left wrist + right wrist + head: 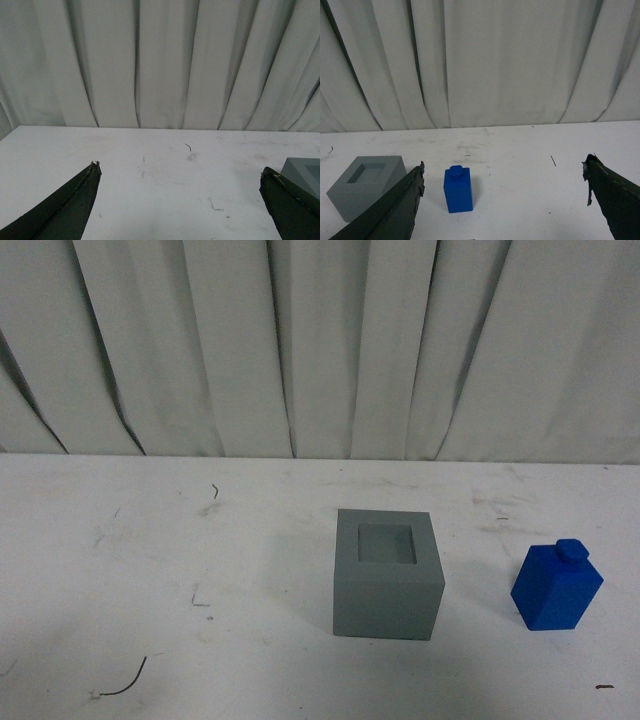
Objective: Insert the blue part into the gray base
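The gray base [386,575] is a matte gray cube with a square recess in its top, standing near the middle of the white table. The blue part [556,586] stands upright to its right, knob on top, apart from the base. Neither arm shows in the front view. In the right wrist view my right gripper [504,169] is open and empty, with the blue part [458,190] ahead by its one finger and the gray base [366,186] beside that. In the left wrist view my left gripper [180,170] is open and empty; the base's corner [303,174] shows behind one finger.
The white table [160,560] has scuffs, a few dark marks and a thin dark strand [122,684] near its front left. A pleated white curtain [320,340] hangs behind the table's far edge.
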You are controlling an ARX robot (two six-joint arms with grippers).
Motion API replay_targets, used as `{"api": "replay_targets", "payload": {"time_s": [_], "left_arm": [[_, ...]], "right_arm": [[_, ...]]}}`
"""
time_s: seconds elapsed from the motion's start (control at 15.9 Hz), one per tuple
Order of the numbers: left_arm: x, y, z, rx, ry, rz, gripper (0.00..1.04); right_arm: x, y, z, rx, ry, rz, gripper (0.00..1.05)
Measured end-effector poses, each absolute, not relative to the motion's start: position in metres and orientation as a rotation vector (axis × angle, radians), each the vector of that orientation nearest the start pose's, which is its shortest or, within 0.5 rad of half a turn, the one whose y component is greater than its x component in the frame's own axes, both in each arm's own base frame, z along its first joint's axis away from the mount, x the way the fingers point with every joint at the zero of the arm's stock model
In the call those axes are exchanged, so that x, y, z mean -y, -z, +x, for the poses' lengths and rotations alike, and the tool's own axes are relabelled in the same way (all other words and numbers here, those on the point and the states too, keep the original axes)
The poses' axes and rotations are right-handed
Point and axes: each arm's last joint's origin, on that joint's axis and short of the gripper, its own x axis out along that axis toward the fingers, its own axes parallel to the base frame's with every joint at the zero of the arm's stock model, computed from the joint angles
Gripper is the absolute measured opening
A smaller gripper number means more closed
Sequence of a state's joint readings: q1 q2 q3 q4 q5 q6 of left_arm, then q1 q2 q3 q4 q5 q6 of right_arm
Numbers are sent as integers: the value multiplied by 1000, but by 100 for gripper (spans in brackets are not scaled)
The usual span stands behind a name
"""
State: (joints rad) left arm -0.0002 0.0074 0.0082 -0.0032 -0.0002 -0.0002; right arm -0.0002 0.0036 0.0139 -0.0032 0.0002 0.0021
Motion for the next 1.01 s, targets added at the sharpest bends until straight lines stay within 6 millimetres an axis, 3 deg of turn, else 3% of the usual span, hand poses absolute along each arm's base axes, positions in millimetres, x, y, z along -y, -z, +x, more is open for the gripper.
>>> {"api": "replay_targets", "payload": {"time_s": [0.5,0.69,0.82,0.94,1.01], "left_arm": [[0,-165,98,-2,0,0,98],[0,-165,98,-2,0,0,98],[0,-165,98,-2,0,0,98],[0,-165,98,-2,0,0,98],[0,-165,98,-2,0,0,98]], "right_arm": [[1,-171,98,33,-6,1,98],[14,-180,119,45,-5,6,98],[27,-210,151,130,5,-6,98],[41,-239,209,214,20,-42,98],[55,-241,252,180,46,-66,98]]}}
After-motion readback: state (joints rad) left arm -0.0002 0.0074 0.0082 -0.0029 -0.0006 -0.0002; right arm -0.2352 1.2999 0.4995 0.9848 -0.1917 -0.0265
